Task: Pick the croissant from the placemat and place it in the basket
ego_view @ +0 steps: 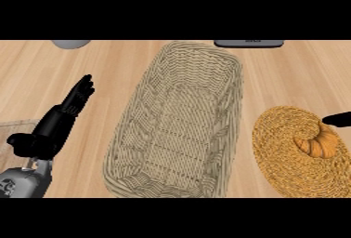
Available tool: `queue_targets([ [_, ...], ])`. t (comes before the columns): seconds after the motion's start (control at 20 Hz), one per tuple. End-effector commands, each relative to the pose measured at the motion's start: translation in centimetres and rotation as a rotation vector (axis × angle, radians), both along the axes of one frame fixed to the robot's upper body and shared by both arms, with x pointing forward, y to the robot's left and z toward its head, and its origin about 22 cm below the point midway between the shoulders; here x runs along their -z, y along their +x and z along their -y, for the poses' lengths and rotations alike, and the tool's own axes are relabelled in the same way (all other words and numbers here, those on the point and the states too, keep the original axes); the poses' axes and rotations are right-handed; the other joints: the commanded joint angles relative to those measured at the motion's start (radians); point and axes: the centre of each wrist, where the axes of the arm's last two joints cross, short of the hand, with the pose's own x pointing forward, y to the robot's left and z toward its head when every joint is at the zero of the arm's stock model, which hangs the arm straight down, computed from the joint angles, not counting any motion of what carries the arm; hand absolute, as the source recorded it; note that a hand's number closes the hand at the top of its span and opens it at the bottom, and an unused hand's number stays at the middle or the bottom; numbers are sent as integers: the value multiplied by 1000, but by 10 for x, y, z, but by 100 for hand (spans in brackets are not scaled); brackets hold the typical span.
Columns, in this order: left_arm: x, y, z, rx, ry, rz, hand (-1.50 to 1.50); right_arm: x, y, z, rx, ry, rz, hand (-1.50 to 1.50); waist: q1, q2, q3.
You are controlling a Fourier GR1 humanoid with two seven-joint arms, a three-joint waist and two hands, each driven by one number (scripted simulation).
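Two hands are showing for you on the wooden counter (41, 65), and neither is holding anything. Your left hand (58, 118) is sitting near the counter's left edge, fingers straight and pointing up toward the far edge, thumb sticking out to the side, resting apart from everything else. Your right hand (337, 119) is barely poking in at the right edge; only a dark tip is showing, so you cannot tell whether its fingers are spread or curled. That tip is hanging just above the croissant (321, 145), very close, but contact is not readable. You are seeing the croissant lying on the round woven placemat (284, 153), toward the placemat's right side, curved and golden brown. The placemat is lying at the counter's right edge, partly cut off by the view. The long wicker basket (179, 121) is standing in the middle of the counter, running from the far edge toward the near edge, just beside the placemat's left rim, with nothing inside it. A grey rounded thing (71, 43) is peeking in at the far left, and a dark flat thing (249, 43) at the far edge, right of the basket's top end.
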Motion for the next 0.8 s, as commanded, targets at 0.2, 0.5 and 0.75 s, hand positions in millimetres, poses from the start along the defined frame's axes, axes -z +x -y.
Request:
queue_targets([
  [0.2,7,-1,-10,-25,-15,-11,0,-95,-3,-53,-39,123,-267,-150,-18,-7,7],
  [0.5,16,2,3,-26,-2,-2,0,-116,-39,-64,-1,155,-246,-150,-23,1,10],
  [0.75,7,-1,6,-20,-14,-3,0,-122,-70,-62,16,126,-217,-150,-19,2,11],
])
